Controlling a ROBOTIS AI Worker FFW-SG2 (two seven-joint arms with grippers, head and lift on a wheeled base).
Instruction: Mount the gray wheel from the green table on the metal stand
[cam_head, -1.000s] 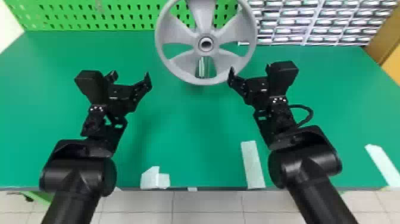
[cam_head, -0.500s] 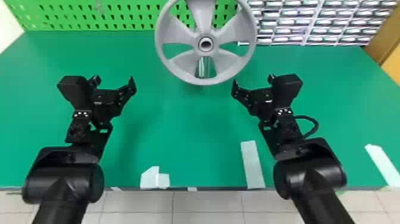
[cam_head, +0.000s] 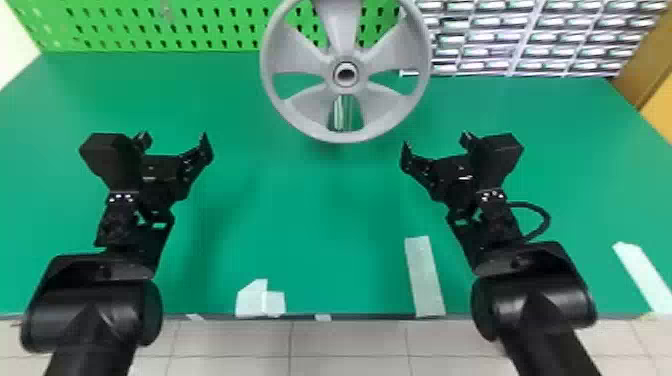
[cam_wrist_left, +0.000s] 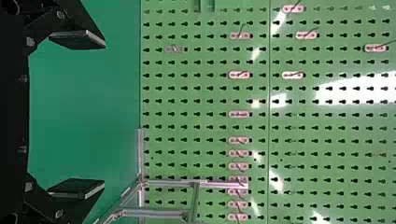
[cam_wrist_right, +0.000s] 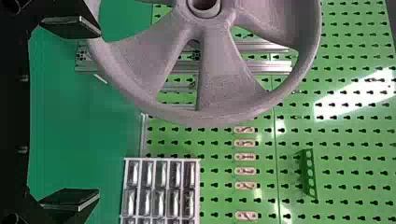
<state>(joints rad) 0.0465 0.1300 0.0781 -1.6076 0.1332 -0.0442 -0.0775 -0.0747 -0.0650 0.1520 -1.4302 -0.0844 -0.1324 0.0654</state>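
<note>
In the head view my left gripper (cam_head: 172, 140) is open over the green table (cam_head: 300, 215), left of the gray wheel (cam_head: 300, 102). My right gripper (cam_head: 435, 142), also open, is just right of and nearer than the wheel's lower rim. The wheel stands upright at the table's back middle, raised on the metal stand (cam_head: 345, 112), which is mostly hidden behind it. In the left wrist view the left gripper (cam_wrist_left: 77, 114) has nothing between its fingers. In the right wrist view the right gripper (cam_wrist_right: 70, 114) is open, the wheel (cam_wrist_right: 219, 70) beyond it and metal stand bars (cam_wrist_right: 182, 66) behind.
A green pegboard (cam_head: 150, 30) rises behind the table. At the back right is a rack of small bins (cam_head: 520, 37). Pale tape strips (cam_head: 424, 277) lie along the front edge. A metal frame (cam_wrist_left: 159, 212) shows in the left wrist view.
The left arm has moved left and slightly toward the front edge, away from the wheel. The right arm has shifted a little to the right and nearer. The wheel has stayed still.
</note>
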